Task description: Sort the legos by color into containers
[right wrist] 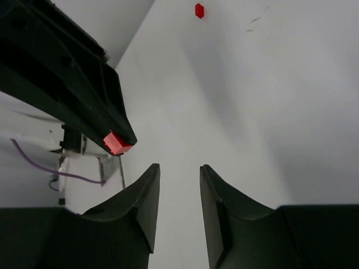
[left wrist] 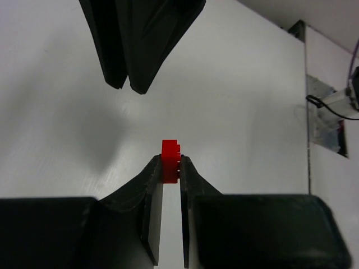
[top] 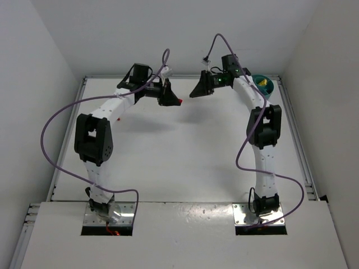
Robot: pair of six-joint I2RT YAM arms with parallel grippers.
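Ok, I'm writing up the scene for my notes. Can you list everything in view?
held lego: one, red, pinched between the left tool's tips, above the table
loose lego: one, red, lying on the table, apart from both tools
tub: one, teal, far right corner of the table, behind the right arm
yellow pieces: count unclear, yellow, inside the tub
table: one, white
cables: two, purple, one looping along each arm
left tool: one, black, shut on the held lego
right tool: one, black, open with nothing between its tips, facing the left tool
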